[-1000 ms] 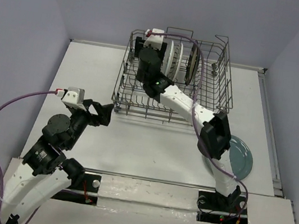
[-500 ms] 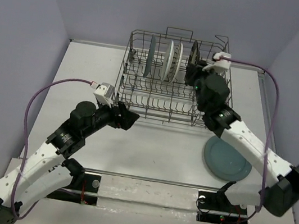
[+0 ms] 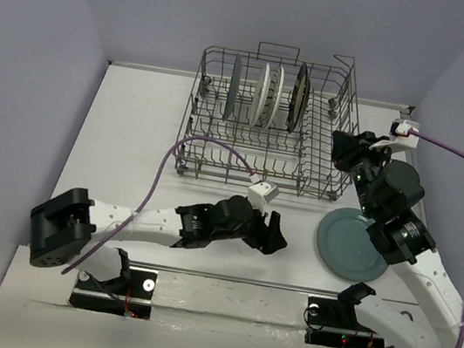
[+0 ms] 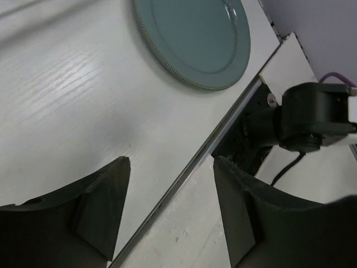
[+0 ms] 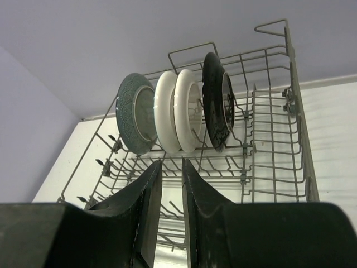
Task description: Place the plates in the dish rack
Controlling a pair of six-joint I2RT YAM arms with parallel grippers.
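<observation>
The grey wire dish rack stands at the back of the table with several plates upright in it: a blue one, two white ones and a dark one. A plain teal-grey plate lies flat on the table at the right. My left gripper reaches low along the near edge, just left of that plate, open and empty. In the left wrist view it hangs over the table edge with the plate ahead. My right gripper is beside the rack's right end, nearly shut and empty.
The rack fills the right wrist view, its right half holding only tines. A metal strip runs along the table's near edge. The right arm's base sits just beyond that edge. Lilac walls close in the sides and back.
My right gripper let go of the blue plate in the rack, drew back to the rack's right side and closed. My left arm swept from left of the rack across to the teal-grey plate.
</observation>
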